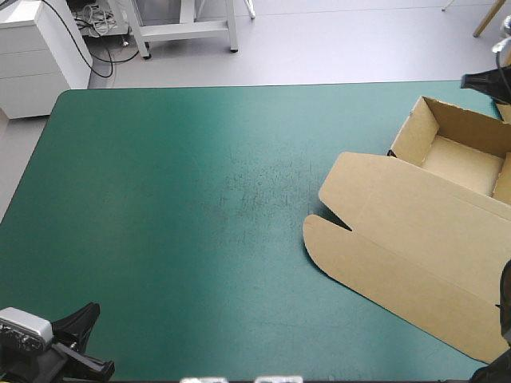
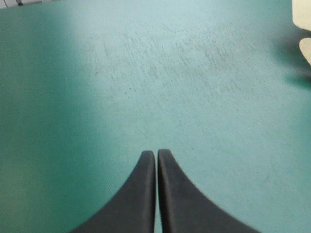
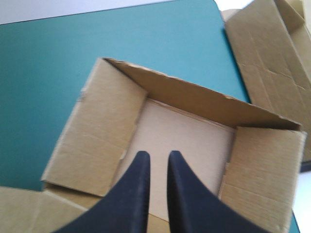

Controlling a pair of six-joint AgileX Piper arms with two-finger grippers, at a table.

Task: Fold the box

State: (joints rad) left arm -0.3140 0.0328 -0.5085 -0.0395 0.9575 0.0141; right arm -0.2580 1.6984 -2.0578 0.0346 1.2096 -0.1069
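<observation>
Black fingers of the left gripper [image 2: 156, 153] were seen pressed together, with teal-green cover [image 2: 146, 73] ahead of them. Fingers of the right gripper [image 3: 158, 155] were held a narrow gap apart above the floor of the box [image 3: 184, 128], which showed through the gap. Grippers counted: two. Two brown boxes were counted, one at the table's right side toward the far edge: an open tray, three raised walls seen, its lid [image 1: 415, 239] laid flat toward the near edge, two rounded tabs at the lid's left end. The other box was noted beyond the tray, by the table's corner.
</observation>
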